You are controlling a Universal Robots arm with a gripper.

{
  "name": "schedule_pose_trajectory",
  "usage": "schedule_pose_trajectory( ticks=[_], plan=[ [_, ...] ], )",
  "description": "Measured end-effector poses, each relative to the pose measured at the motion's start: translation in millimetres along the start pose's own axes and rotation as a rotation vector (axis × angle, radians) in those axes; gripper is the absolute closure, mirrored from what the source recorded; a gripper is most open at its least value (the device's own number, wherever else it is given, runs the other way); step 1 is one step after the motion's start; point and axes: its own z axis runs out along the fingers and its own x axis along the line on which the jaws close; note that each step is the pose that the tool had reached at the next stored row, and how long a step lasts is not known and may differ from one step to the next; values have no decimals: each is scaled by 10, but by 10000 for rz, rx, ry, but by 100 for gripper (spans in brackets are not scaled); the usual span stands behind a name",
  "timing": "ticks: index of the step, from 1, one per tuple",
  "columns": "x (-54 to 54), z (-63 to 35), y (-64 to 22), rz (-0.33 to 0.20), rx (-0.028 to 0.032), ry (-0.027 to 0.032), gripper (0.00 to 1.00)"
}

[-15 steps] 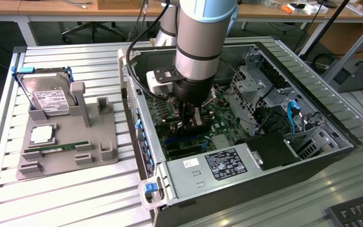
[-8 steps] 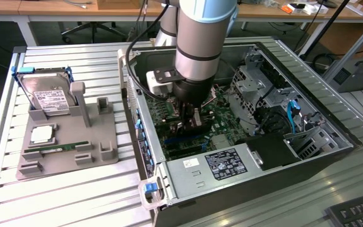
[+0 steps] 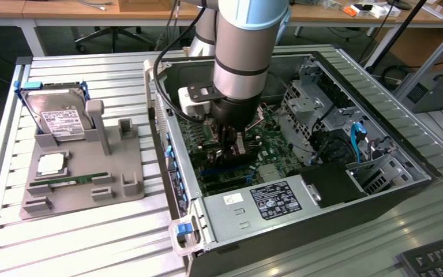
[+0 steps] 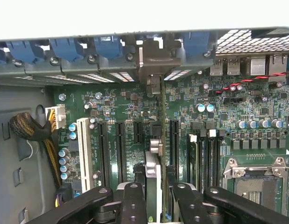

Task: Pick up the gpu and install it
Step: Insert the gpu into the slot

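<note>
Inside the open computer case you see the arm lowered over the motherboard, its pincer clenched on the gpu. In the wrist view the card stands on edge between the two dark fingers, running away from the camera along the motherboard, parallel to the long black expansion slots. Its far end, with the metal bracket, meets the rear wall of the case among the blue slot retainers. You cannot tell from either view whether the card's lower edge is fully seated in its slot. To the exterior view's left, on the slatted metal counter, you find a grey holder tray well apart from the case; it carries a hard drive standing upright, a processor chip lying flat, and a narrow green memory stick beside it. At the near edge of the case sits the power supply with its label facing up.
</note>
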Motion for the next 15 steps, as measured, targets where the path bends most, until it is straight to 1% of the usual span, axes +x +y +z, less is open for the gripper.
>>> schedule_pose_trajectory(
  ticks=[5, 10, 15],
  plan=[
    [0, -7, 0, 0, -1, 2, 73],
    [1, -10, 0, -1, -3, 18, 73],
    [0, -10, 0, -1, -3, 18, 73]
  ],
)
